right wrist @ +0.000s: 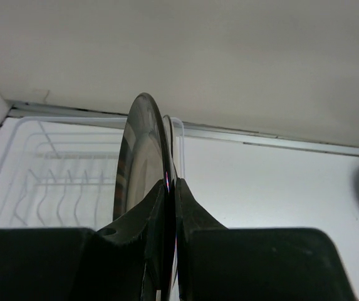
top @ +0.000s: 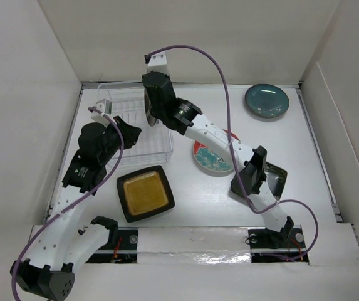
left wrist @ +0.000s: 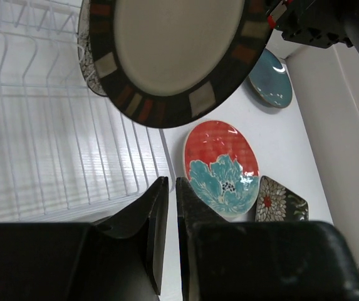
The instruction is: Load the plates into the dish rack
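Note:
My right gripper (right wrist: 171,182) is shut on the rim of a round plate with a black rim (left wrist: 173,50) patterned with red and beige blocks. It holds the plate upright, edge-on (right wrist: 143,157), over the white wire dish rack (top: 126,122). Part of a speckled plate (left wrist: 89,66) shows behind it. My left gripper (left wrist: 171,180) hovers over the rack, its fingers nearly touching with nothing between them. On the table lie a dark-brown square plate with an amber centre (top: 145,193), a red patterned plate (left wrist: 220,166), a teal plate (top: 267,101) and a black floral square plate (left wrist: 279,204), which the right arm partly hides in the top view.
White walls close in the table on the left, back and right. The right arm (top: 229,147) stretches diagonally over the red patterned plate. A purple cable (top: 223,81) loops above it. The left arm (top: 94,157) stands beside the rack's front left.

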`<act>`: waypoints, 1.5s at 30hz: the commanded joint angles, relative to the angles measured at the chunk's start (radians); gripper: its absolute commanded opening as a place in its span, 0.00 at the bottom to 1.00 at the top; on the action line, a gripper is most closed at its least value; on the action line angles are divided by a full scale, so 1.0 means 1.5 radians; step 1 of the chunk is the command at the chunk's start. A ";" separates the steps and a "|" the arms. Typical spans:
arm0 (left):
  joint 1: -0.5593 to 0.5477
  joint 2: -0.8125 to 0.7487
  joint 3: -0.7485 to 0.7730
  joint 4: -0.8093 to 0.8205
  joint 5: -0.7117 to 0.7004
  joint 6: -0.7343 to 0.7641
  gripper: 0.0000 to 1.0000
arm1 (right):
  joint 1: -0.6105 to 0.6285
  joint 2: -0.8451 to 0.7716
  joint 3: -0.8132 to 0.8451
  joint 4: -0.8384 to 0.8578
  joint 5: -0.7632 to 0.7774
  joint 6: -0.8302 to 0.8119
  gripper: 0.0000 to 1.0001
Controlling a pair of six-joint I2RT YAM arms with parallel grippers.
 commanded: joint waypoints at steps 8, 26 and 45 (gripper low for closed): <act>-0.003 -0.006 0.038 -0.013 -0.057 -0.003 0.30 | -0.015 0.025 0.068 0.294 0.034 -0.188 0.00; -0.003 0.003 0.071 -0.079 -0.191 -0.045 0.26 | -0.035 0.136 0.063 0.345 0.027 -0.224 0.00; -0.003 0.000 0.054 -0.059 -0.159 -0.042 0.30 | -0.047 0.204 0.044 0.393 0.008 -0.203 0.08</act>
